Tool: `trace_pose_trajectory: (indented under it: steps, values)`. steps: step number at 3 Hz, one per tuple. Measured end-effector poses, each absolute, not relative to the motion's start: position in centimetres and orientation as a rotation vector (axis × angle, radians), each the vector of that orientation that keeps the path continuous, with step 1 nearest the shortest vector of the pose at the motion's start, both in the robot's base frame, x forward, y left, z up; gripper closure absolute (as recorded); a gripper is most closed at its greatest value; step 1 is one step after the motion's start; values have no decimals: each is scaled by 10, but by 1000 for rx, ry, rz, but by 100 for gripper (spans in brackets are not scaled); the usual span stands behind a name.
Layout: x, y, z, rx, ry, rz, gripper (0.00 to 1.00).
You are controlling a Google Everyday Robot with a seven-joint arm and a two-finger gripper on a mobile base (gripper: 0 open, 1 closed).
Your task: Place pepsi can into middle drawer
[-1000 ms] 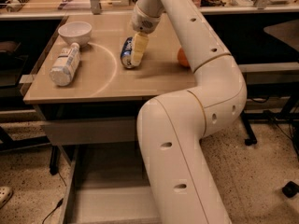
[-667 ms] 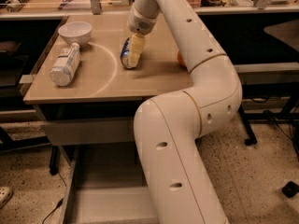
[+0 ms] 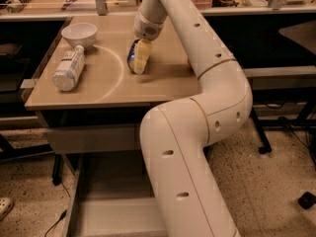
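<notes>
Holding its place, the gripper (image 3: 138,61) sits against the can (image 3: 132,54), still lying on the table (image 3: 163,85); only the arm (image 3: 197,132) swung left; whether it grips, I cannot tell; no lift yet; the drawer (image 3: 111,216) waits open below.

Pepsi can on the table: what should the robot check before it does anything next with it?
1. Gripper down at the pepsi can on the table: ok.
2. Firm hold on the can: cannot tell.
3. Middle drawer pulled open below the table: ok.
4. Drawer floor bare where it shows: ok; the arm hides its right part.
5. White bottle and bowl lie apart from the can, to its left: ok.
</notes>
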State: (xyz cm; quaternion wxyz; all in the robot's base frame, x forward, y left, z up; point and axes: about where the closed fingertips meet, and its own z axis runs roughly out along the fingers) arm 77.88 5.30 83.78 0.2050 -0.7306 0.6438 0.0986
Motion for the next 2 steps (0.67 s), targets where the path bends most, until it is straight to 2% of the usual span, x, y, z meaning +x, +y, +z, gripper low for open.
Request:
trace_pose_trajectory:
  steps: [2]
  values:
    - [781, 31, 833, -2005, 1835, 269, 0]
